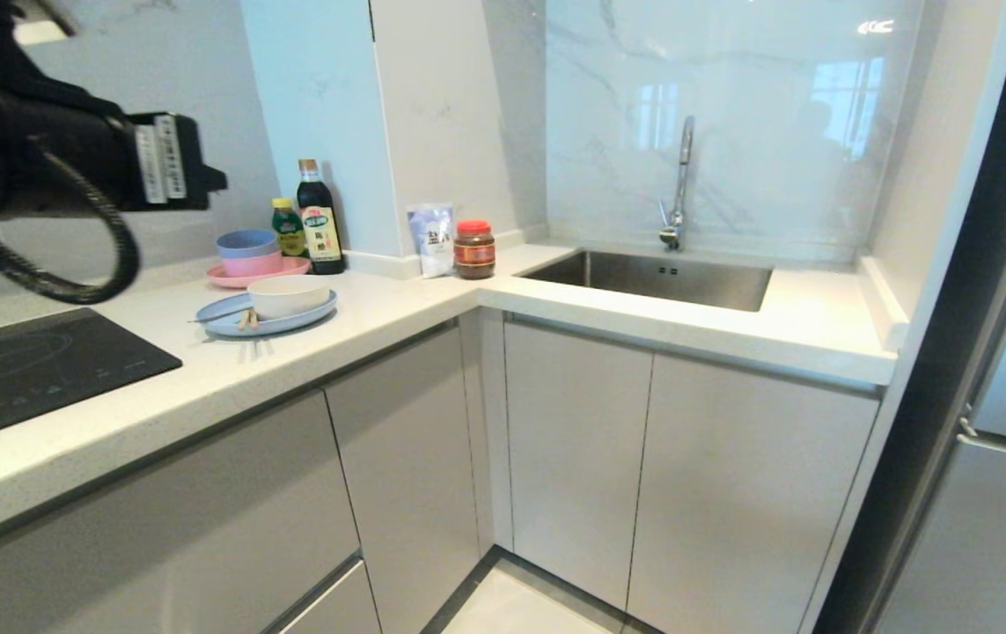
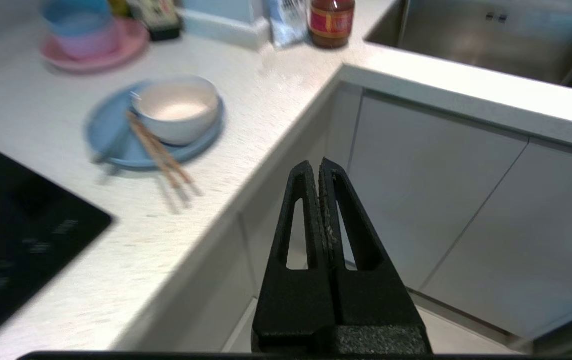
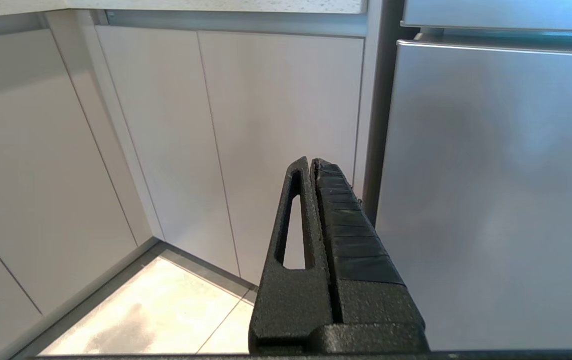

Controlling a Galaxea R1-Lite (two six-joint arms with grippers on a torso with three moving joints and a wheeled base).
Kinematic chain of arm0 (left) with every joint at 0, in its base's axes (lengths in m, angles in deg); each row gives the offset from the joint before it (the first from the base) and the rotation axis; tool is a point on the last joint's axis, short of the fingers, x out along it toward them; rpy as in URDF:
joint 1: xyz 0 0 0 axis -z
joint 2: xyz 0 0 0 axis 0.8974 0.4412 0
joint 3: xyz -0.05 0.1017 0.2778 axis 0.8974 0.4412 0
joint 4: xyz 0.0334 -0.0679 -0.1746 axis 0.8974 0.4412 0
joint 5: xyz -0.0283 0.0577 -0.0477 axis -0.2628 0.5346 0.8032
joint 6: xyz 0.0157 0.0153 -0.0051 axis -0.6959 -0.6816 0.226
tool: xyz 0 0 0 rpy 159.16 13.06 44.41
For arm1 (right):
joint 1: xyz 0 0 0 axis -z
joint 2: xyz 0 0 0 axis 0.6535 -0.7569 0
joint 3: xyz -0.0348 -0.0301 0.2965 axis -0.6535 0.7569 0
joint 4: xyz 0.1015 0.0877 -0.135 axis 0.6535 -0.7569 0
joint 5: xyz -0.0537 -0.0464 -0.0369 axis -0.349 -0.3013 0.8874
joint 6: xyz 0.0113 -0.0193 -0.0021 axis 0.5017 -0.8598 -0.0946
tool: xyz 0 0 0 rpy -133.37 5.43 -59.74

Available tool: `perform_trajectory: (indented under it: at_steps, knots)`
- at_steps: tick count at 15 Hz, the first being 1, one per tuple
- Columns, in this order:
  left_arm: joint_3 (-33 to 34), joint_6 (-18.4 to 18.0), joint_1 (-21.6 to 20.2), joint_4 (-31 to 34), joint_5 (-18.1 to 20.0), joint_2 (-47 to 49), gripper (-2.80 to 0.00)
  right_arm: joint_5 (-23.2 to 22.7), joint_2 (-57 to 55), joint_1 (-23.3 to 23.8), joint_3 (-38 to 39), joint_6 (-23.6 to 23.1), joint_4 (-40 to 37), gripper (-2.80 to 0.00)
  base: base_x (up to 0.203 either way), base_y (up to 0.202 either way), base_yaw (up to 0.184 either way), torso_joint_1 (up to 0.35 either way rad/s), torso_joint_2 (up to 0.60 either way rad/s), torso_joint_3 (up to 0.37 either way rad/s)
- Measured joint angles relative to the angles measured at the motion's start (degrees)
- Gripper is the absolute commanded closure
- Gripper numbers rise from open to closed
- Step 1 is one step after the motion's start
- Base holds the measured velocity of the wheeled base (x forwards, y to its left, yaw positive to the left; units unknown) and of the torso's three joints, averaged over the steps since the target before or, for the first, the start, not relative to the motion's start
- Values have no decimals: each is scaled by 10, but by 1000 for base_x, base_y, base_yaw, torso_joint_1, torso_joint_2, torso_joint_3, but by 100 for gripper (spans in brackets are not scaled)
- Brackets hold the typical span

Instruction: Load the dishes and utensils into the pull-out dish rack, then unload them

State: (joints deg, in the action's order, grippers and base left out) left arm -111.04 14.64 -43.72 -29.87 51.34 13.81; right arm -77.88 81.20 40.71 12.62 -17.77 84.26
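Observation:
An off-white bowl (image 1: 288, 295) stands on a pale-blue plate (image 1: 223, 322) on the counter, left of the corner. Wooden chopsticks (image 1: 249, 321) lie across the plate's front rim, and a thin spoon handle (image 1: 219, 314) pokes out beside them. My left arm (image 1: 71, 163) hangs high at the upper left, above the cooktop. In the left wrist view the left gripper (image 2: 319, 167) is shut and empty, in the air off the counter's front edge, well short of the bowl (image 2: 178, 107), plate (image 2: 108, 142) and chopsticks (image 2: 158, 152). The right gripper (image 3: 312, 162) is shut and empty, low before the cabinet doors. The pull-out dish rack is out of view; all cabinet fronts are closed.
A pink plate with stacked pink and blue bowls (image 1: 249, 255), two bottles (image 1: 319, 220), a packet (image 1: 432, 238) and a red-lidded jar (image 1: 474, 249) stand by the wall. A black cooktop (image 1: 18, 370) lies at the left, a sink (image 1: 652, 277) with faucet (image 1: 679, 185) at the right, a steel fridge (image 1: 995, 493) beyond.

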Motion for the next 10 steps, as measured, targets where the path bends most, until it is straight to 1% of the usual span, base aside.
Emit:
perform_trajectory:
  at_steps: [1,3,5,6,7,8,9,10]
  knots:
    - [15,-22,-25,-1,25,-34,0,0,0,0,0,0,0,0,0,0,0,0,0,0]
    - [53,-65,-81,-4,91,-104,0,0,0,0,0,0,0,0,0,0,0,0,0,0]
    - [95,-92,-129,-6,164,-181,0,0,0,0,0,0,0,0,0,0,0,0,0,0]
    - [117,-100,-148,-7,192,-221,0,0,0,0,0,0,0,0,0,0,0,0,0,0]
    - [141,-109,-162,-7,212,-261,0,0,0,0,0,0,0,0,0,0,0,0,0,0]
    - [170,-121,-173,-8,223,-302,0,0,0,0,0,0,0,0,0,0,0,0,0,0]
    - [206,-129,-182,-11,228,-340,0,0,0,0,0,0,0,0,0,0,0,0,0,0]
    - [255,-130,-188,-21,231,-380,0,0,0,0,0,0,0,0,0,0,0,0,0,0]
